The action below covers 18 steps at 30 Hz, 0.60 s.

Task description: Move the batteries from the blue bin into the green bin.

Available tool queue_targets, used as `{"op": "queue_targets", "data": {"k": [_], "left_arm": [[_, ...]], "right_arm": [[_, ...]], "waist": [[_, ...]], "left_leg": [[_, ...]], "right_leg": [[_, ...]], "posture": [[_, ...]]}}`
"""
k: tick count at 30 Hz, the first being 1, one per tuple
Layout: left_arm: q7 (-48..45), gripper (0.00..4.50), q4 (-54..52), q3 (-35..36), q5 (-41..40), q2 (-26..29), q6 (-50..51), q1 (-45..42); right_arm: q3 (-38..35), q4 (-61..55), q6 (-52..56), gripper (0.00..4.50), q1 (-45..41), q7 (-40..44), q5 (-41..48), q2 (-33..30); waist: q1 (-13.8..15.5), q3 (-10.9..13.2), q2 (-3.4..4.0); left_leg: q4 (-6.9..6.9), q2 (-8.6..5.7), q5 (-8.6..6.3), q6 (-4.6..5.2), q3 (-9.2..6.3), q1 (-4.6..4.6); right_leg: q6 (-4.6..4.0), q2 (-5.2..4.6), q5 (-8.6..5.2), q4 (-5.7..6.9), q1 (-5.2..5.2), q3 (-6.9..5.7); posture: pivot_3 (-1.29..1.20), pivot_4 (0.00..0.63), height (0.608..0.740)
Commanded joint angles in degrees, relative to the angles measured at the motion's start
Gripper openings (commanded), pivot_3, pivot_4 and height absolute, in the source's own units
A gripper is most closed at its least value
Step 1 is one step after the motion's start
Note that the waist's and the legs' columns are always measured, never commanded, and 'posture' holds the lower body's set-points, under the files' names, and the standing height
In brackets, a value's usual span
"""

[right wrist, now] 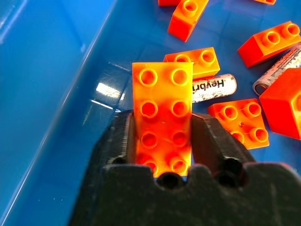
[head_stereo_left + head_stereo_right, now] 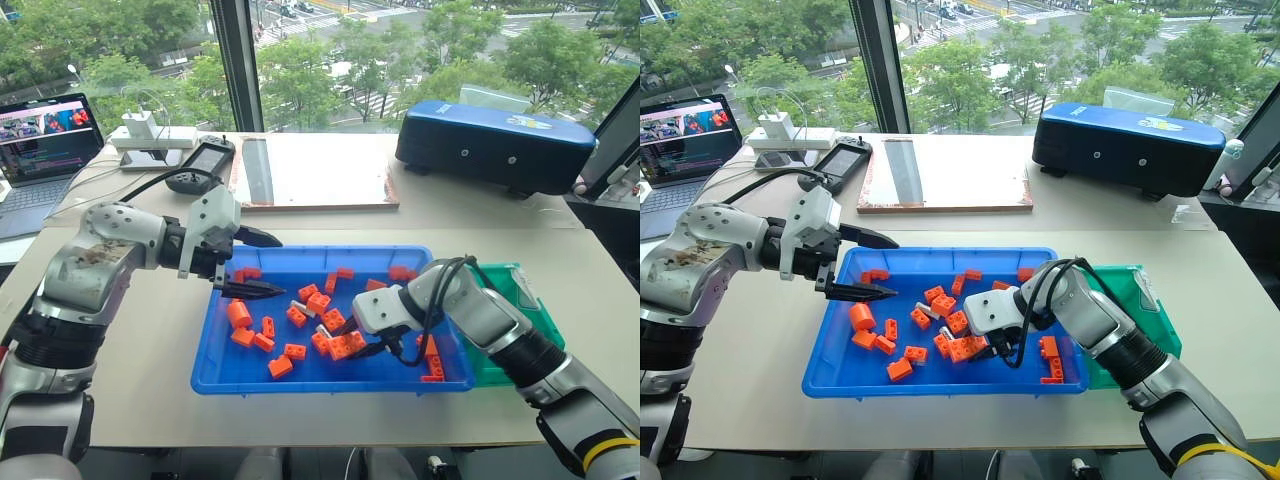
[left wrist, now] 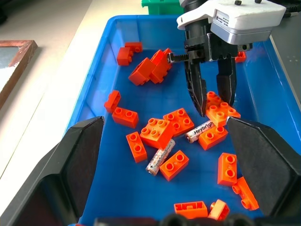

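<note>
The right claw (image 1: 162,141) reaches leftward and down into the blue bin (image 2: 215,375), clamped on an orange brick (image 1: 162,113). The left claw (image 2: 262,262) hovers spread wide over the bin's left end, empty. Two batteries (image 3: 160,157) lie among bricks; the green bin (image 2: 535,315) sits right.

The blue bin (image 1: 56,70) is glossy plastic. Bricks (image 1: 162,122) — smooth, shiny plastic. Batteries (image 3: 160,156) look metallic, paper-labelled.
</note>
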Motion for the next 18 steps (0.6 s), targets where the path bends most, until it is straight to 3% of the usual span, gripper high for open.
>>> {"op": "queue_targets", "data": {"k": [1, 8, 16, 17, 18], "left_arm": [[-0.1, 4.50, -0.4, 0.9, -0.6, -0.1, -0.6, -1.4], [-0.1, 4.50, 0.7, 0.4, 0.5, -0.8, -2.2, -2.0], [-0.5, 4.50, 1.1, 0.0, 0.7, -1.3, -2.7, -2.2], [-0.5, 4.50, 1.1, -0.1, 0.8, -1.3, -2.7, -2.2], [-0.5, 4.50, 1.0, -0.1, 0.8, -1.3, -2.7, -2.2]], "right_arm": [[-5.0, -5.6, 1.7, 1.35, -0.7, 0.7, 2.0, -2.2], [-11.5, -3.0, 8.1, 1.35, -4.4, -1.8, 0.7, -6.8], [-12.3, 9.4, 4.1, 1.35, -8.3, -9.4, -6.9, -6.6], [-12.3, 9.6, 4.1, 2.35, -8.4, -9.5, -7.1, -6.4], [-12.4, 9.6, 4.1, 2.44, -8.3, -9.4, -7.3, -6.3]], "waist": [[0.0, 0.0, 0.00], [0.1, 0.0, 0.00], [0.1, 0.0, 0.00], [0.0, 0.0, 0.00], [-0.1, 0.0, 0.00]], "left_leg": [[0.00, 0.00, 0.00, 0.00, 0.00, 0.00], [0.00, 0.00, 0.00, 0.00, 0.00, 0.00], [0.00, -0.01, 0.00, 0.00, 0.02, 0.00], [0.00, -0.01, 0.00, 0.00, 0.02, 0.00], [0.00, 0.00, 0.00, 0.00, 0.03, -0.01]], "right_leg": [[0.00, 0.00, 0.00, 0.00, 0.00, 0.00], [0.00, 0.00, 0.00, 0.00, 0.01, 0.01], [0.00, 0.00, 0.00, 0.00, -0.01, 0.02], [0.00, 0.00, 0.00, 0.00, -0.02, 0.02], [0.00, 0.00, 0.00, 0.01, -0.02, 0.02]], "posture": [[0.00, 0.150, 0.732], [0.00, 0.150, 0.732], [0.00, 0.150, 0.732], [0.00, 0.150, 0.732], [0.00, 0.150, 0.732]]}}
